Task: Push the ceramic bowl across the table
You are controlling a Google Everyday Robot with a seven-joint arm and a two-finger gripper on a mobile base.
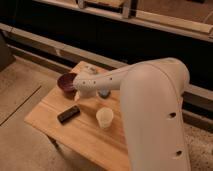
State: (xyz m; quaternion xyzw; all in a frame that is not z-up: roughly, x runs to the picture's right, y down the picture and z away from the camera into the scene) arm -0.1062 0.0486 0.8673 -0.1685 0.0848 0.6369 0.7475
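The ceramic bowl (65,82) is small, round, dark maroon and stands near the far left corner of the light wooden table (47,111). My white arm reaches in from the right across the table. My gripper (78,96) is at the arm's tip, right against the bowl's right side and low over the tabletop. The arm's end covers the bowl's right rim.
A pale cream cup (104,118) stands mid-table in front of the arm. A dark flat rectangular object (68,114) lies in front of the bowl. A small blue-grey object (103,93) sits under the arm. Concrete floor lies left; a dark wall with ledges is behind.
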